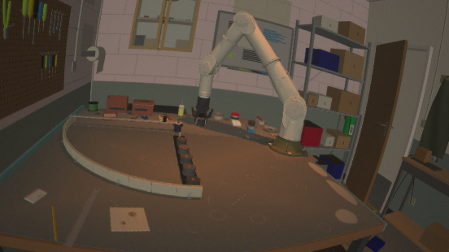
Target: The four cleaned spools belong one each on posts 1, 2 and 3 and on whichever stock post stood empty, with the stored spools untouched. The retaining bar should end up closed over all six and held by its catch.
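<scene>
A row of dark spools point(186, 159) sits on the posts of the rack that runs down the middle of the table, from a small blue-topped post point(177, 127) at the far end to the curved rail point(122, 174) at the near end. Behind the rack's far end, at the back of the table, my gripper point(201, 121) is down and open, with nothing to be seen between its fingers. The retaining bar and its catch are not distinguishable from here.
A metal shelving unit point(333, 93) with boxes stands right of the arm's base point(288, 147). Small bottles, tins and two brown boxes point(130, 105) line the back edge. A pale plate point(129, 219), a ruler and a pencil lie near the front.
</scene>
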Robot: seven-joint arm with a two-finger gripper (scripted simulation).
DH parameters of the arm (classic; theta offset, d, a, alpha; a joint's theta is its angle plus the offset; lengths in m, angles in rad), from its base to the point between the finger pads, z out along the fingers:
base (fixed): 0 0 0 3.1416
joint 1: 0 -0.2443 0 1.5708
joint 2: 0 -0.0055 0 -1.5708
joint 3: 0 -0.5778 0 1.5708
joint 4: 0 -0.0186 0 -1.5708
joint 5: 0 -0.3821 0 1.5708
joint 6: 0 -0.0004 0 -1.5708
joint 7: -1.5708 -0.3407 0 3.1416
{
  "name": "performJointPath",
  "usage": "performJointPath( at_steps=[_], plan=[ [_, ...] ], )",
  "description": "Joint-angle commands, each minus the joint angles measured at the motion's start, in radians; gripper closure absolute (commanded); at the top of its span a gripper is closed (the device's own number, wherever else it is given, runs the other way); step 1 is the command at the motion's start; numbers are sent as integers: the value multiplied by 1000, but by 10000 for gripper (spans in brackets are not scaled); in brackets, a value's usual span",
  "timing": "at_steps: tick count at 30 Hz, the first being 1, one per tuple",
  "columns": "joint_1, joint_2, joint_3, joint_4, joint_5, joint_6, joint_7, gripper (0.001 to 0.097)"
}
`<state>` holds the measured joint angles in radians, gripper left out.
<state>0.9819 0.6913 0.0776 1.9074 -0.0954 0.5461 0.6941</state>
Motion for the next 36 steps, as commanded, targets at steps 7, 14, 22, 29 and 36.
performJointPath(
  at_steps=[7,14,22,29,36],
  plan=[
    [-1,-6,1,-3,1,9,-1,901],
    [-7,-57,10,-25,7,80,-6,901],
    [-15,-126,22,-67,16,191,-14,901],
    [-18,-147,25,-84,19,230,-17,901],
    [-25,-148,25,-83,19,230,-24,901]
  ],
)
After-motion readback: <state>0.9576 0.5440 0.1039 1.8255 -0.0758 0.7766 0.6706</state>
